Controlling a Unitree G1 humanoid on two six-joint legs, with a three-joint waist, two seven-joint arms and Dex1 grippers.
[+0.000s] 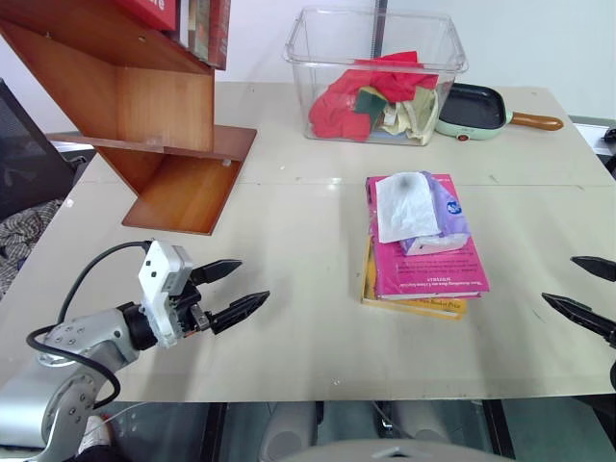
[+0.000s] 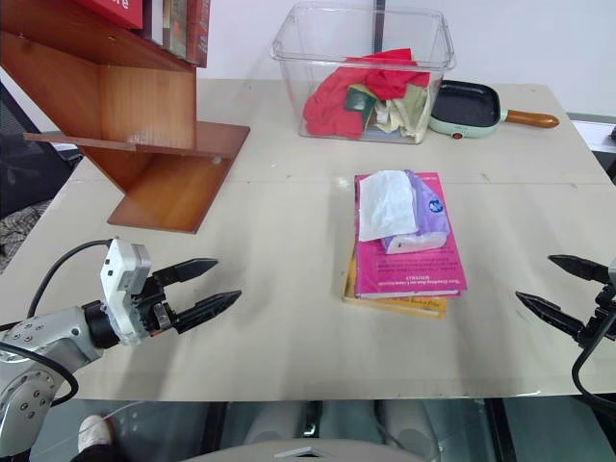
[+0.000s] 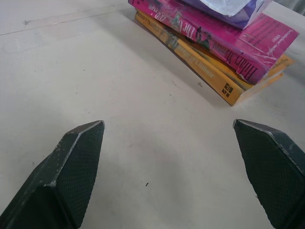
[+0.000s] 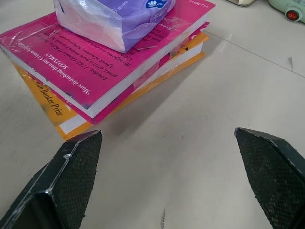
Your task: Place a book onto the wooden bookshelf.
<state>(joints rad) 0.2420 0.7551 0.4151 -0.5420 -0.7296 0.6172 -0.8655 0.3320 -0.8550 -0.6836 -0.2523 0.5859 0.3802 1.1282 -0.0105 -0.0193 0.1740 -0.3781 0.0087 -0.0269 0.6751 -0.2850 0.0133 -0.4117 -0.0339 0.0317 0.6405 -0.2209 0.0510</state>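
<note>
Left gripper [image 1: 231, 289] and right gripper [image 1: 587, 289] hovering wide open, holding nothing; pink book [image 1: 428, 265] lying on yellow book [image 1: 414, 304] mid-table, tissue pack [image 1: 423, 214] sitting on top – risking sliding off during lift toward bookshelf [image 1: 144, 106]

Beige table [image 1: 289, 318], white wall [image 1: 539, 38]
</note>
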